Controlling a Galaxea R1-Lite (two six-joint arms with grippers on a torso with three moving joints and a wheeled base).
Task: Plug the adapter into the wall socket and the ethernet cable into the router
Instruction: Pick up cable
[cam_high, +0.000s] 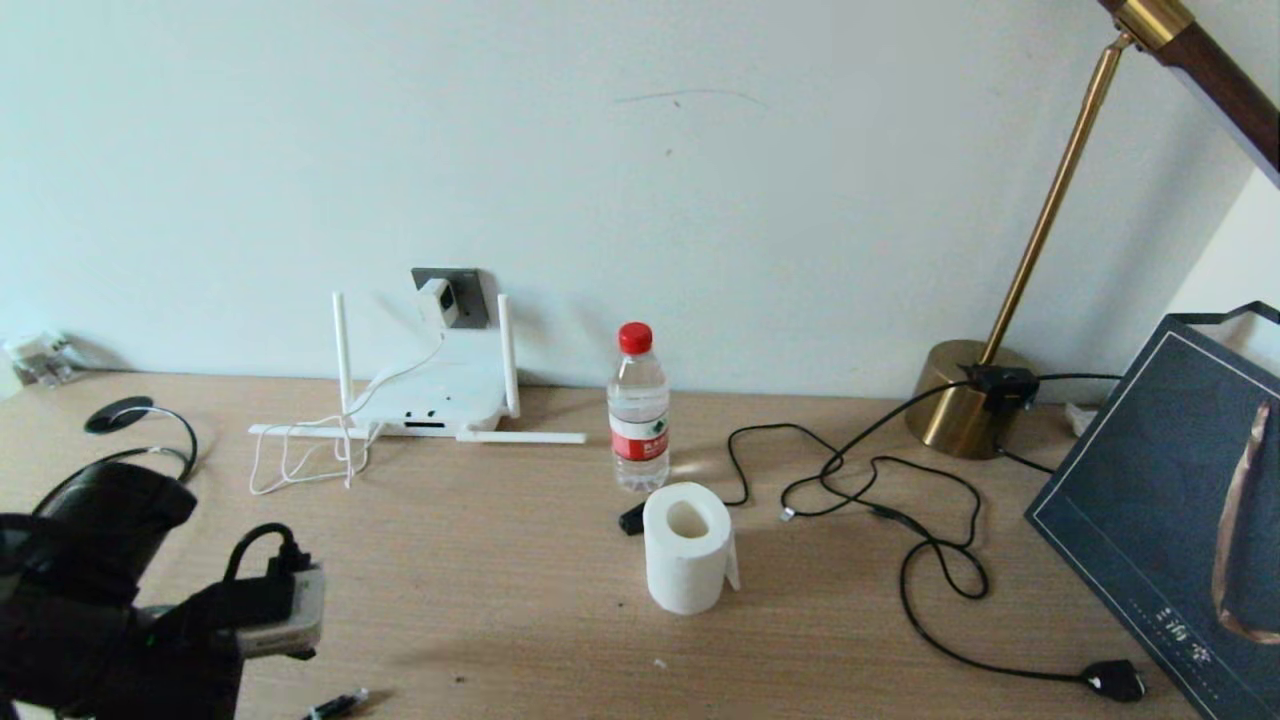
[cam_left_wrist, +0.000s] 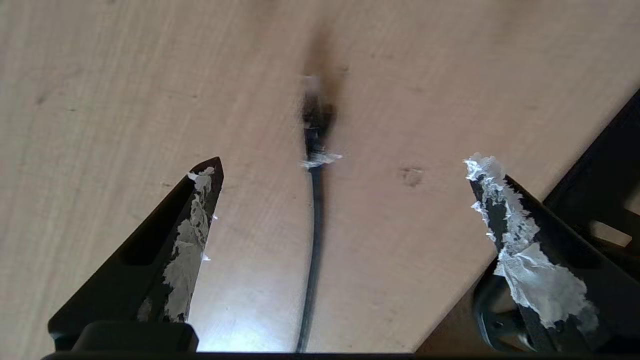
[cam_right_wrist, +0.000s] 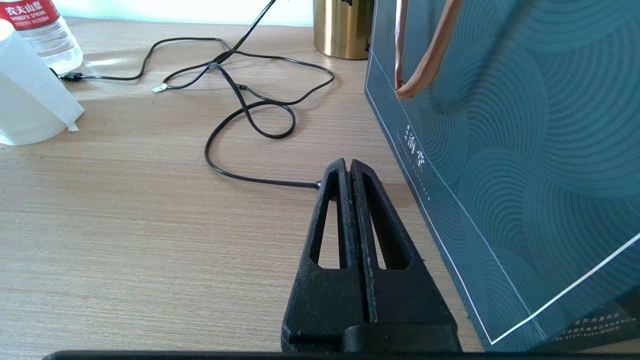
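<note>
The adapter (cam_high: 438, 302) already sits in the wall socket (cam_high: 470, 290); the ethernet cable (cam_left_wrist: 315, 200) lies unplugged at the desk's (cam_high: 500, 580) front-left edge, between the left gripper's (cam_left_wrist: 345, 170) wide-spread fingers

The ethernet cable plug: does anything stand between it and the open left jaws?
Nothing visible does. In the left wrist view the ethernet cable lies on bare table, its plug just beyond the open left gripper, with only the cable itself over the wood between the jaws. The right gripper rests shut beside the gift bag.
</note>
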